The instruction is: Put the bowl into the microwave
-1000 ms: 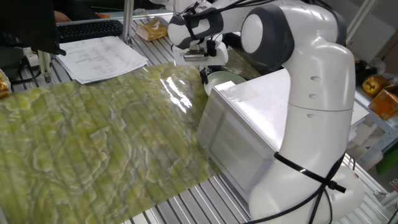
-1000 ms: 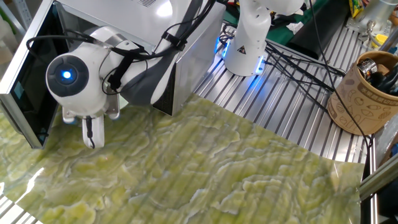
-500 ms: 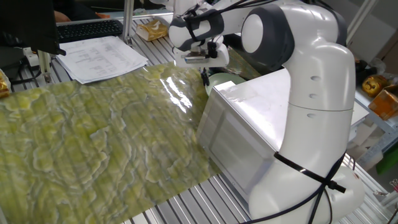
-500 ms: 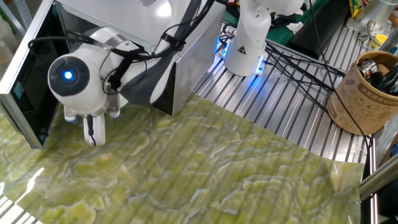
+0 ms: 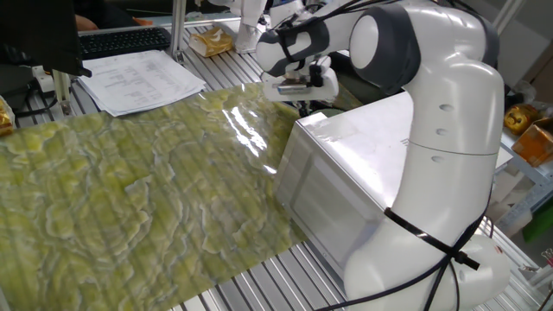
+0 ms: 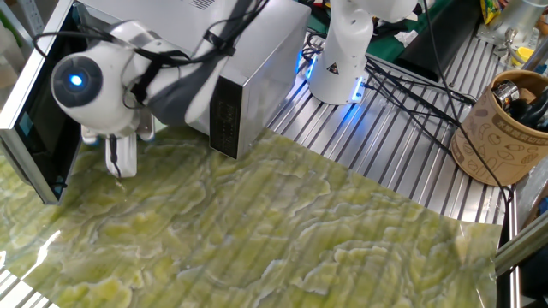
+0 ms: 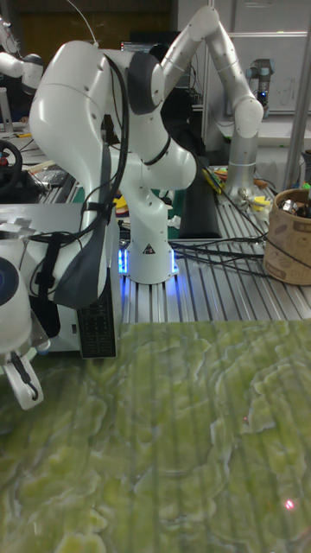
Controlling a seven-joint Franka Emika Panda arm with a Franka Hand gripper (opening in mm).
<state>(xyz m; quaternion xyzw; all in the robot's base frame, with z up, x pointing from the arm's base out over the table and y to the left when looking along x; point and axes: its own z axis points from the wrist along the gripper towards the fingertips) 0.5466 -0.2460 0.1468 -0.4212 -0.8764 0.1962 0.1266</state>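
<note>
Taking the other fixed view from the left, we first meet the dark glass door (image 6: 34, 128), swung open and standing on edge at the left border. Just right of it the tool (image 6: 120, 159) hangs with its fingers pointing down at a slant over the green mat (image 6: 300, 239). It sits in the gap between the door and the silver body of the microwave (image 6: 257, 77), right at the mouth of the cavity.

From here the two fingers overlap into one pale shape, and the tall fixed view shows only a single looped finger at the left edge. They are shut, but we cannot tell whether they are pinching something thin.

We cannot pick out the bowl with any confidence in these views. The wrist and forearm cover the opening, and in the first fixed view the tool blocks the spot just in front of the microwave's near corner. We judge that the bowl lies under or just behind the tool, at the threshold of the cavity or already inside it, but that is inference.

The relation that matters is tool to cavity. The opening lies immediately beside the tool, away from the door and toward the microwave body. Any remaining travel would be a short push along that line, keeping clear of the door edge on the other side. Further right the slatted bench (image 6: 402, 154) is of no concern to the move.
</note>
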